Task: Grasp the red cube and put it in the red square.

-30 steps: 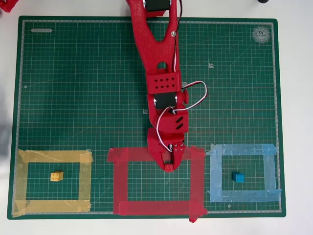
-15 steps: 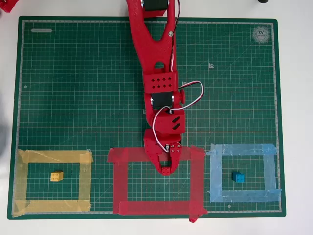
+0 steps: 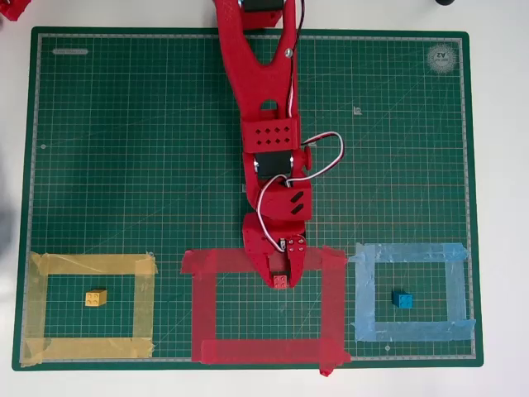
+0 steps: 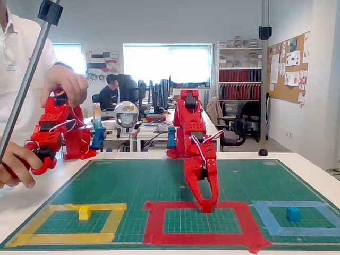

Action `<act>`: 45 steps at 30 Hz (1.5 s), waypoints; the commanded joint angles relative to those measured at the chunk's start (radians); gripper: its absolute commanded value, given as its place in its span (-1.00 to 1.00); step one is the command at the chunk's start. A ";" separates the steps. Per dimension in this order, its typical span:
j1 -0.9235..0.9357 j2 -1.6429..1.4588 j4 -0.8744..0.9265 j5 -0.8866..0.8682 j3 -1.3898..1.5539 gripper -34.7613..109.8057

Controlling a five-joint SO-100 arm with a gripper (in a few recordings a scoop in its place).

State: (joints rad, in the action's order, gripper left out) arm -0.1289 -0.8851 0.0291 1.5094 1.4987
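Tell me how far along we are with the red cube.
Done: the red cube is grasped and carried to the red square. In hand: the end effector is letting go of it low at the frame's far edge, where the tape meets the green inside; in the fixed view its tips sit at mat level. Left: finish releasing the cube inside the frame and withdraw.

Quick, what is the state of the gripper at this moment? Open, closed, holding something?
Gripper: opening to release the red cube, low over the far strip of the red square.
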 commanded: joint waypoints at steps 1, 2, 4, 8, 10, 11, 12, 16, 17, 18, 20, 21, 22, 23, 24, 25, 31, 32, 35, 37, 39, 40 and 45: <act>0.006 -0.121 -0.034 0.009 0.003 -0.34; 0.006 -0.121 -0.034 0.009 0.003 -0.34; 0.008 -0.123 -0.035 0.009 0.003 -0.34; 0.011 -0.150 -0.035 0.009 0.025 -0.34; 0.011 -0.173 -0.035 0.008 0.041 -0.34; 0.011 -0.190 -0.035 0.008 0.055 -0.34; 0.009 -0.210 -0.035 0.003 0.071 -0.34; 0.000 -0.284 -0.035 0.002 0.133 -0.34; -0.003 -0.304 -0.035 0.002 0.153 -0.34; -0.006 -0.328 -0.035 0.002 0.175 -0.34; -0.014 -0.396 -0.035 0.000 0.239 -0.34; -0.018 -0.440 -0.035 0.000 0.285 -0.34; -0.023 -0.494 -0.035 0.000 0.341 -0.34; -0.028 -0.552 -0.035 0.000 0.403 -0.34; -0.032 -0.617 -0.035 0.000 0.472 -0.34; -0.037 -0.684 -0.035 0.000 0.548 -0.34; -0.048 -1.078 -0.035 0.003 0.954 -0.35; -0.046 -1.141 -0.035 0.003 1.012 -0.37; -0.037 -1.331 -0.035 0.009 1.175 -0.53; -0.023 -1.453 -0.035 0.003 1.269 -0.53; -0.014 -1.563 -0.028 0.002 1.351 -0.53; -0.011 -1.603 -0.026 0.002 1.385 -0.53; 0.014 -1.770 -0.012 0.002 1.568 -0.53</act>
State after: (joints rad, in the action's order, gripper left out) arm -0.1289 -2.5065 0.0291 1.5018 2.9652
